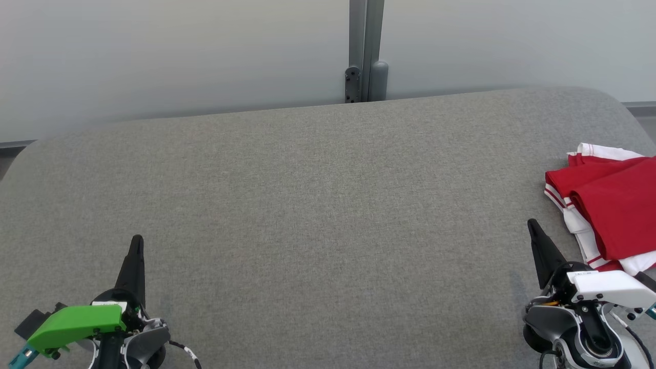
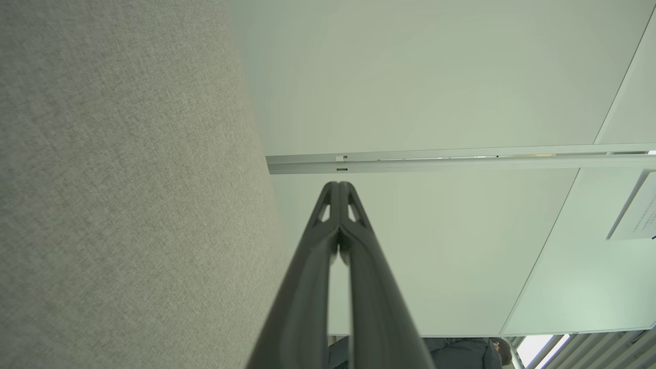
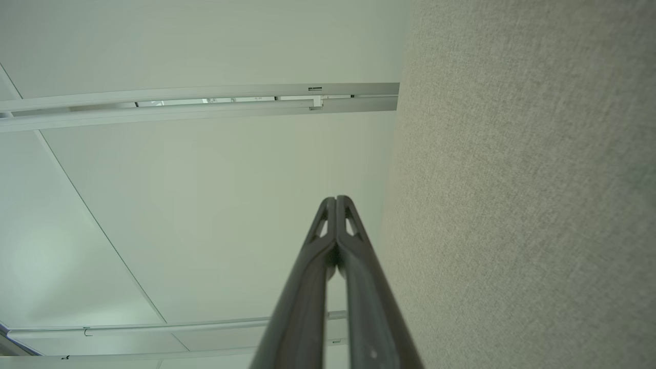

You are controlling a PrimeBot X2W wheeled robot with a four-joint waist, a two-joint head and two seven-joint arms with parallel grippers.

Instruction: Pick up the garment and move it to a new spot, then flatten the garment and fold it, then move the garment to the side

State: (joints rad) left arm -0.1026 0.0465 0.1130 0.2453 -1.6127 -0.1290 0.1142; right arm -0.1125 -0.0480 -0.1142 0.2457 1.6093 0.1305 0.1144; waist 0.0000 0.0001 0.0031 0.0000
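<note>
My left tool [image 1: 136, 245] is shut tight. Its two dark fingers press together and it holds nothing. It is at the near left corner of the surface [image 1: 328, 205], and its tip points to the far edge. My right tool [image 1: 534, 228] is shut too, and it is empty as well. It is at the near right corner, and its tip leans a little to the left. From each wrist I see my fingers meet at the tip, with the grey surface on one side.

The garment [image 1: 612, 205] is red, with white parts and thin red stripes. It lies folded in a pile at the right edge of the surface, just beside my right tool. The fingers of that tool do not touch it. Part of it runs out of the picture. My left tool is well apart from it.

The surface is grey cloth. Behind its far edge stands a pale wall [image 1: 154, 51] with a grey post [image 1: 365, 51]. Low in the left wrist view is a person [image 2: 461, 353] in dark clothes.
</note>
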